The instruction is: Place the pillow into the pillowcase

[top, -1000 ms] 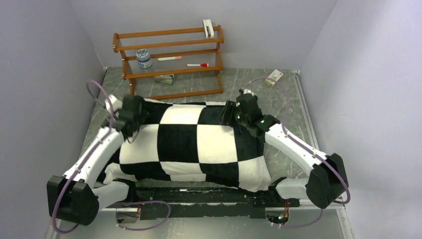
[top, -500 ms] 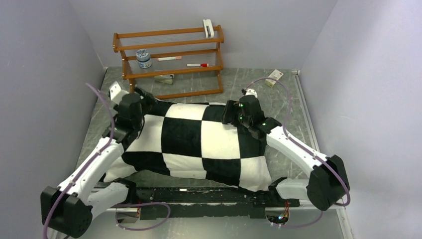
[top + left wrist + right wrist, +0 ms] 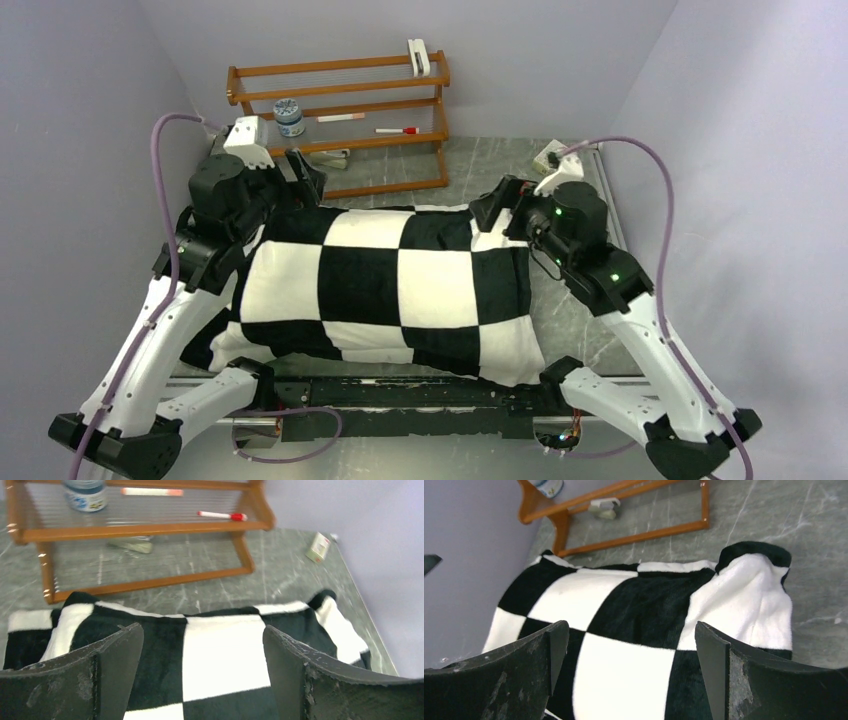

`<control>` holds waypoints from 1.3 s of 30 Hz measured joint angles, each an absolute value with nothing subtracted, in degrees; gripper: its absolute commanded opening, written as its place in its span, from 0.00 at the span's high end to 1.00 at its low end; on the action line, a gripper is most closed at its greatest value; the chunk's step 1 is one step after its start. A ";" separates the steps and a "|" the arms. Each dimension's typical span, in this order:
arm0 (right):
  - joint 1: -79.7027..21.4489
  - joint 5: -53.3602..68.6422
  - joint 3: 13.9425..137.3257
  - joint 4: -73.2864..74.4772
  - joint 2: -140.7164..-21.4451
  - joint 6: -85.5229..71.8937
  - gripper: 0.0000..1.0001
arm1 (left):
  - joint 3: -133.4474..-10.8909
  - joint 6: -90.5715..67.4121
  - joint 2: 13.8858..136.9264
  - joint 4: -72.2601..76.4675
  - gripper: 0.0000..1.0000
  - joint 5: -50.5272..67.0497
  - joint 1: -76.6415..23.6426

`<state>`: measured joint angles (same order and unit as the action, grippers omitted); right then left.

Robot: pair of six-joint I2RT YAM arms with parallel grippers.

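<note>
Pillowcase [image 3: 390, 290] lies spread flat and plump on the grey surface [image 3: 580, 330], on the near side of the wooden rack [image 3: 380, 187], its far edge close to the rack's bottom rail. The pillow cannot be made out apart from it; only checkered cloth shows.

A second ago both claws were down on the cloth, the left one pressed into the far corner below the rack's left end and the right one on the far corner out past the rack's right end. Both arms have since risen and drawn back toward the rack side. The cloth, which was bunched and pulled askew on the left half a second ago, now sits squarer, and both far corners have come into view.

The left claw [image 3: 305, 178] hangs above the corner nearest the rack's left leg, just in front of that leg. Its fingers are spread wide with nothing between them, and its wrist view looks down past them onto the cloth. The right claw [image 3: 500, 205] hovers over the corner lying beyond the rack's right end, its fingers likewise spread wide and gripping nothing. The rounded white corner shows below it in the right wrist view.
</note>
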<state>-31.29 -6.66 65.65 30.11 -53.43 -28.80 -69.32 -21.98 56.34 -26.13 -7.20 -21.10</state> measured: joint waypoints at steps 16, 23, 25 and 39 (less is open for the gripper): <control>-31.27 -11.57 66.83 35.31 -43.64 -31.24 0.00 | -67.44 -13.04 48.62 -33.08 0.12 0.30 -21.12; -31.22 -15.09 57.76 34.15 -48.84 -30.70 0.00 | -63.51 -16.10 56.45 -38.65 0.03 -16.34 -21.10; -30.89 -16.86 55.81 33.93 -53.45 -30.63 0.00 | -62.39 -16.60 60.05 -39.62 0.03 -19.75 -21.10; -20.45 -7.42 47.11 17.23 -66.30 -23.97 1.00 | -50.83 -20.18 65.08 -26.55 0.95 -22.44 -19.25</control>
<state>-20.45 -7.42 47.11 17.23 -66.30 -23.97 -50.83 -20.18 65.08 -26.55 -22.44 -19.25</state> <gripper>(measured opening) 0.023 0.080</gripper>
